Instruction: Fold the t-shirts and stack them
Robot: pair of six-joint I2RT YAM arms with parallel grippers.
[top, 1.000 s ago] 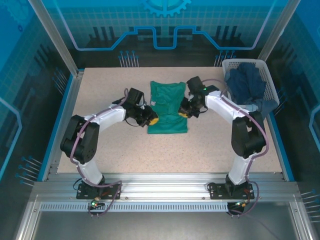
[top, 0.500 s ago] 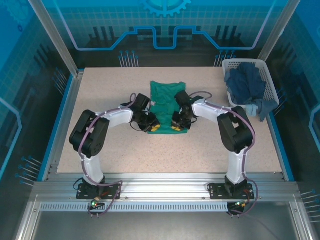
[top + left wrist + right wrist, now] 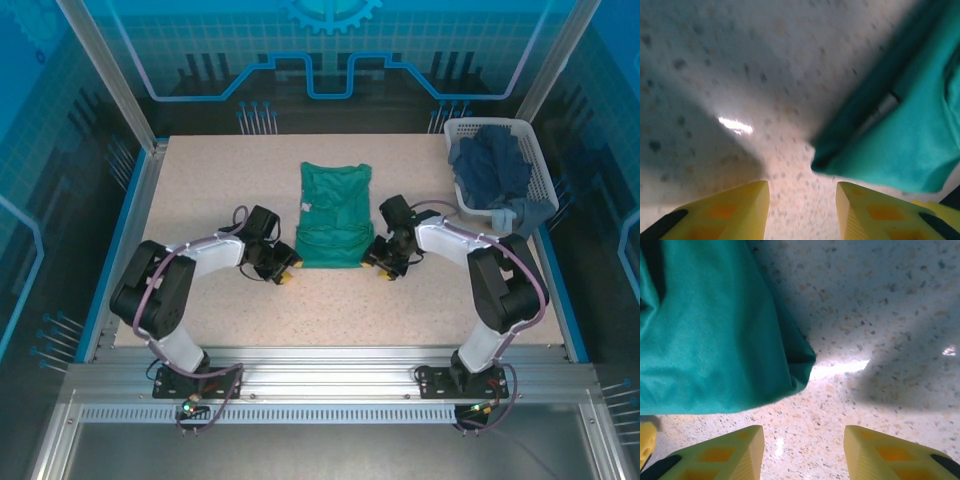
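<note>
The speckled beige table [image 3: 200, 310] is carrying everything, with the 2 arms reaching across it from the near edge. The left arm [image 3: 195, 262] is bending inward from the left, and the right arm [image 3: 470, 250] is bending inward from the right, so that they are facing each other across the middle. A white lattice basket [image 3: 541, 170] is sitting at the far right corner of the table. The teal-green t-shirt [image 3: 335, 215] is lying flat at the middle of the table as a narrow upright rectangle, its sleeves tucked in and a crosswise fold showing near its near end. The dark navy t-shirts [image 3: 490, 165] are lying heaped in the basket, with some of the cloth spilling over its near rim. The left hand [image 3: 285, 273] is hovering low just beside the near left corner of the teal-green t-shirt, and in the left wrist view its 2 yellow fingers [image 3: 730, 210] are standing apart with bare table between them and the layered cloth corner just ahead. The right hand [image 3: 385, 262] is sitting just beside the near right corner, its fingers also apart over bare table and gripping nothing. A small white label [image 3: 308, 206] is showing near the shirt's left edge.
</note>
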